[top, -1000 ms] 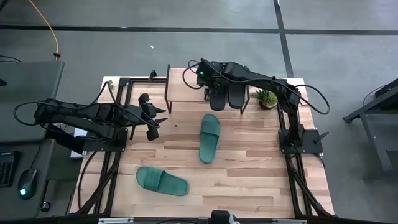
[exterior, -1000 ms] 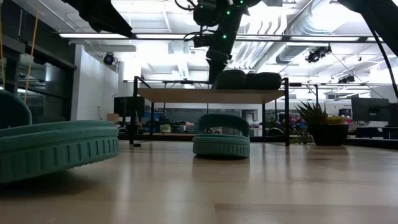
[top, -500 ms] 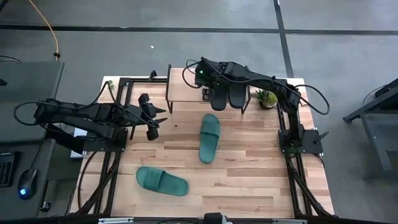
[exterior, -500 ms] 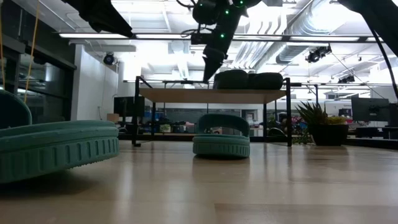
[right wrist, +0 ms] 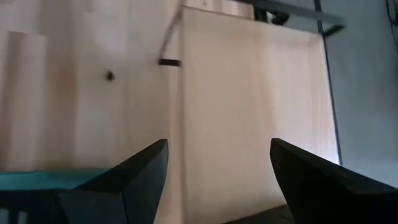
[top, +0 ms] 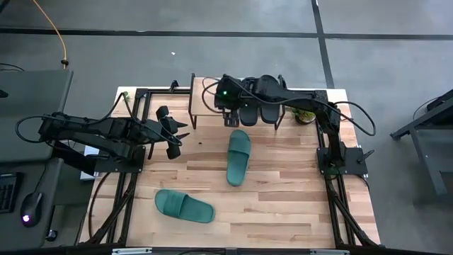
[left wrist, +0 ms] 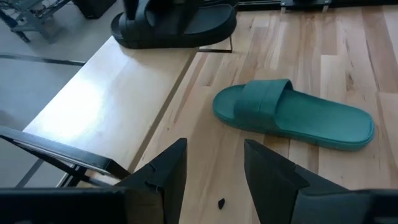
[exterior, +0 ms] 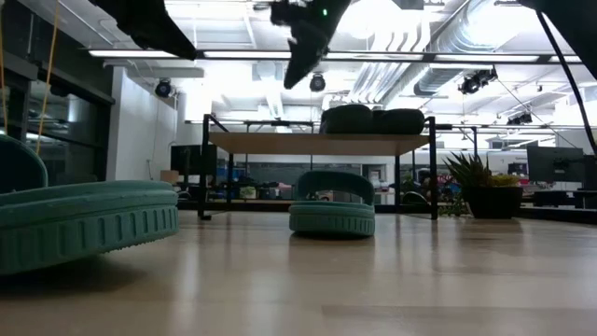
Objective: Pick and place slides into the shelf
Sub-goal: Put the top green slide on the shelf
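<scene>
Two black slides (top: 260, 108) already sit side by side on the shelf (top: 206, 100), at its 3 o'clock end, leaving the plank's 9 o'clock half bare. Two teal slides remain on the table (top: 283, 191): one (top: 238, 156) just at 6 o'clock of the shelf, lying lengthwise toward it, the other (top: 184, 205) well apart toward 7 o'clock, lying crosswise.

These look like light, one-piece rubber sandals, springy rather than stiff and probably grippy, so I judge that a pinch across the wide ribbed strap, or over a sole edge beside it, would hold without slipping; the flat sole alone gives the fingers little to bite.

The right gripper (top: 229, 113) hovers over the shelf's front edge, just at 9 o'clock of the black pair, fingers spread wide and empty; its wrist view looks down on bare plank. The left gripper (top: 175, 134) waits at 9 o'clock of the table, fingers parted with nothing between them.

Against the earlier frames, the right gripper has lifted and swung away from the black slides toward 9 o'clock; both slides stay put, and the left arm has not moved.
</scene>
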You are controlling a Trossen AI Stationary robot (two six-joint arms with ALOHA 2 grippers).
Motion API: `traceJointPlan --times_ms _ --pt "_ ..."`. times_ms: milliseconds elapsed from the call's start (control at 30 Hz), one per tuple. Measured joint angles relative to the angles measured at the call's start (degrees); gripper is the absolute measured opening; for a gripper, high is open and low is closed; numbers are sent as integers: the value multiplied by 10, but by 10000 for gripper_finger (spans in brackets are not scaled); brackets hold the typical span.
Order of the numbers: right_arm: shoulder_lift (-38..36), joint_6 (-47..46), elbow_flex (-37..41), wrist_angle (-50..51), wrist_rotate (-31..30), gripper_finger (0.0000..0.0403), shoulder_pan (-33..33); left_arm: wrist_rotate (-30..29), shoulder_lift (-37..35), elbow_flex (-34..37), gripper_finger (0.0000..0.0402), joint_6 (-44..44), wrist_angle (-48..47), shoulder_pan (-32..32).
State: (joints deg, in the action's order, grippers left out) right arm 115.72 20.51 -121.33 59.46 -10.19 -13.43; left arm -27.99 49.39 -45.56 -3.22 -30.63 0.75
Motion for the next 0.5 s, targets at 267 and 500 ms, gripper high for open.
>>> traceJointPlan --times_ms 267,500 --pt "0 -32 -32 40 -58 273 89 -1 0 0 143 0 -8 0" --pt "0 -92 -32 90 -131 273 163 -1 0 0 143 0 -9 0"
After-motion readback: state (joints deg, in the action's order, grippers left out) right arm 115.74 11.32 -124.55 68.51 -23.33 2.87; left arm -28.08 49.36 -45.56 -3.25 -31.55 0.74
